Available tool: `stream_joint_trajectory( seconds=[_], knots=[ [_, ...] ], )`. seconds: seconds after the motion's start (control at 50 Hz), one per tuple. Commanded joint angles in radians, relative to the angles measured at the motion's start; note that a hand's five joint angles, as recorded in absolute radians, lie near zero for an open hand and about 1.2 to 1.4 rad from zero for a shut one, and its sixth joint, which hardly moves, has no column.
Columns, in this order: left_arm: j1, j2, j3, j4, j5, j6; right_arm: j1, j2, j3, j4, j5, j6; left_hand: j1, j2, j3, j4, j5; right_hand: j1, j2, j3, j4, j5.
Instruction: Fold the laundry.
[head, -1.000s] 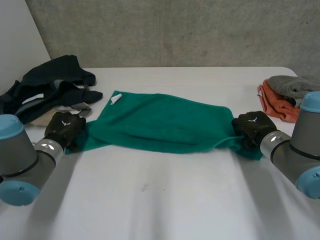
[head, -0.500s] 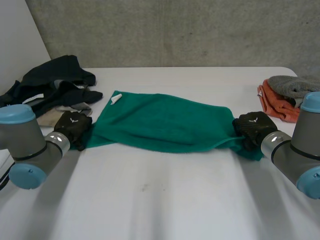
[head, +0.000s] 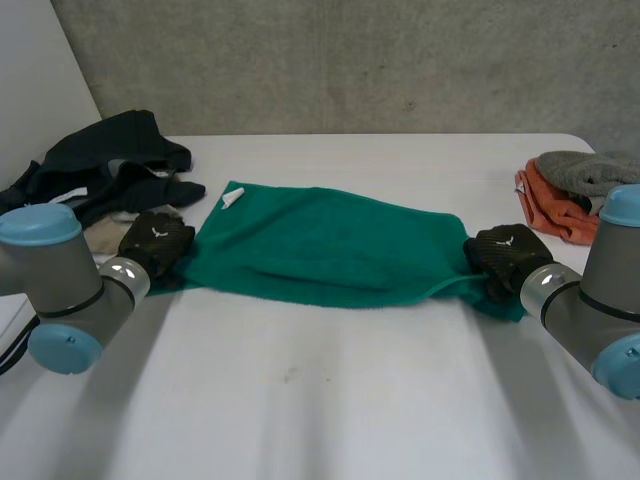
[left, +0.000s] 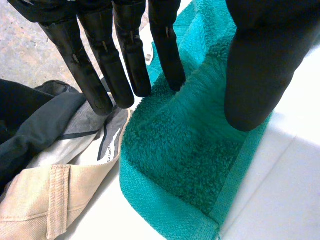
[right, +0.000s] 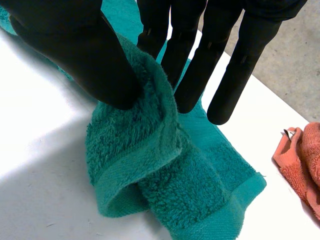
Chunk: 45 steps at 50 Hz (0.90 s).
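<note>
Laundry fold, mid-step: teal-green terry towel (head: 320, 245) lies lengthwise across white desk (head: 350, 400) btw. both hands. At one end right hand (head: 508, 250) pinches a bunched corner, thumb vs. fingers; at the other, left hand (head: 155, 238) rests spread, fingers straight, nothing gripped. Best approach, prob.: left pinches its corner first, then both lift evenly, avoiding dark clothes heap (head: 110, 160) nearby.

Your black left hand (head: 155, 240) and black right hand (head: 508, 252) frame a plain teal-green terry towel (head: 320, 245) bearing a small white tag (head: 231, 199), on the white table (head: 330, 400). Past your left hand's fingertips, black and charcoal dark garments (head: 110, 160) overlie a beige garment (left: 45, 200). Beyond your right hand sit an orange cloth (head: 545, 212) and a grey cloth (head: 585, 170). Your left arm (head: 75, 290) and right arm (head: 590, 310) are grey, capped light blue.
</note>
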Motion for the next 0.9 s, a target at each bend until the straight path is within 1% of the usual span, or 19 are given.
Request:
stream_joint_trajectory(
  seconds=[0.02, 0.06, 0.1, 0.12, 0.14, 0.28, 0.34, 0.36, 0.4, 0.42, 0.48, 0.5, 0.56, 0.58, 0.64, 0.66, 0.74, 0.8, 0.9],
  knots=[
    [0.009, -0.01, 0.009, 0.001, 0.0, 0.001, 0.001, 0.0, 0.0, 0.0, 0.0, 0.0, 0.1, 0.095, 0.094, 0.1, 0.102, 0.285, 0.221, 0.208, 0.2, 0.223],
    [0.01, -0.013, 0.013, 0.001, 0.0, 0.001, 0.001, 0.0, 0.0, 0.002, 0.0, 0.0, 0.138, 0.133, 0.132, 0.138, 0.14, 0.285, 0.221, 0.208, 0.2, 0.223],
    [0.012, -0.015, 0.024, 0.004, 0.001, 0.001, 0.001, 0.0, 0.0, 0.002, 0.0, -0.002, 0.285, 0.28, 0.278, 0.285, 0.287, 0.285, 0.221, 0.208, 0.2, 0.223],
    [0.01, -0.016, 0.03, 0.006, 0.001, 0.0, 0.003, 0.0, 0.0, 0.002, 0.0, -0.002, 0.442, 0.437, 0.436, 0.442, 0.444, 0.285, 0.221, 0.208, 0.2, 0.223],
    [0.009, -0.018, 0.039, 0.007, 0.003, -0.001, 0.002, 0.0, 0.0, 0.002, 0.002, -0.002, 0.691, 0.686, 0.684, 0.691, 0.693, 0.285, 0.221, 0.208, 0.2, 0.223],
    [-0.001, 0.014, 0.041, 0.009, 0.0, -0.01, -0.009, -0.034, -0.02, 0.012, 0.011, -0.005, 0.693, 0.688, 0.686, 0.693, 0.695, 0.285, 0.221, 0.208, 0.2, 0.223],
    [-0.004, 0.137, 0.012, -0.003, -0.002, -0.028, -0.012, -0.109, -0.028, 0.029, 0.012, -0.017, 0.693, 0.688, 0.686, 0.693, 0.695, 0.285, 0.221, 0.208, 0.2, 0.223],
    [0.001, 0.214, -0.019, -0.005, -0.002, -0.046, -0.012, -0.164, -0.035, 0.056, 0.015, -0.029, 0.693, 0.688, 0.686, 0.693, 0.695, 0.285, 0.221, 0.208, 0.2, 0.223],
    [0.003, 0.296, -0.051, -0.008, -0.002, -0.063, -0.012, -0.225, -0.049, 0.101, 0.017, -0.054, 0.693, 0.688, 0.686, 0.693, 0.695, 0.285, 0.221, 0.208, 0.2, 0.223],
    [0.001, 0.383, -0.076, -0.017, -0.002, -0.083, -0.011, -0.283, -0.073, 0.156, 0.014, -0.08, 0.693, 0.688, 0.686, 0.693, 0.695, 0.285, 0.221, 0.208, 0.2, 0.223],
    [-0.001, 0.508, -0.102, -0.045, 0.0, -0.111, -0.014, -0.363, -0.123, 0.236, 0.011, -0.112, 0.693, 0.688, 0.686, 0.693, 0.695, 0.285, 0.221, 0.208, 0.2, 0.223],
    [-0.001, 0.58, -0.112, -0.075, 0.006, -0.129, -0.02, -0.405, -0.161, 0.292, 0.009, -0.13, 0.693, 0.688, 0.686, 0.693, 0.695, 0.285, 0.221, 0.208, 0.2, 0.223],
    [-0.001, 0.675, -0.113, -0.144, 0.013, -0.139, -0.043, -0.449, -0.225, 0.389, 0.008, -0.158, 0.693, 0.688, 0.686, 0.693, 0.695, 0.285, 0.221, 0.208, 0.2, 0.223],
    [0.002, 0.729, -0.108, -0.202, 0.019, -0.14, -0.058, -0.471, -0.265, 0.458, 0.003, -0.182, 0.693, 0.688, 0.686, 0.693, 0.695, 0.285, 0.221, 0.208, 0.2, 0.223],
    [0.007, 0.781, -0.096, -0.302, 0.033, -0.139, -0.072, -0.486, -0.314, 0.544, 0.0, -0.225, 0.693, 0.688, 0.686, 0.693, 0.695, 0.285, 0.221, 0.208, 0.2, 0.223],
    [0.009, 0.801, -0.085, -0.365, 0.044, -0.14, -0.074, -0.492, -0.328, 0.587, -0.002, -0.257, 0.693, 0.688, 0.686, 0.693, 0.695, 0.285, 0.221, 0.208, 0.2, 0.223],
    [0.006, 0.785, -0.077, -0.482, 0.05, -0.134, -0.075, -0.474, -0.324, 0.641, 0.0, -0.352, 0.693, 0.688, 0.686, 0.693, 0.695, 0.285, 0.221, 0.208, 0.2, 0.223],
    [0.007, 0.729, -0.074, -0.511, 0.046, -0.132, -0.074, -0.442, -0.314, 0.643, 0.012, -0.396, 0.693, 0.688, 0.686, 0.693, 0.695, 0.285, 0.221, 0.208, 0.2, 0.223],
    [0.0, 0.51, 0.004, -0.491, 0.035, -0.128, -0.063, -0.278, -0.337, 0.609, 0.012, -0.396, 0.693, 0.688, 0.686, 0.693, 0.695, 0.285, 0.221, 0.208, 0.2, 0.223]
  ],
)
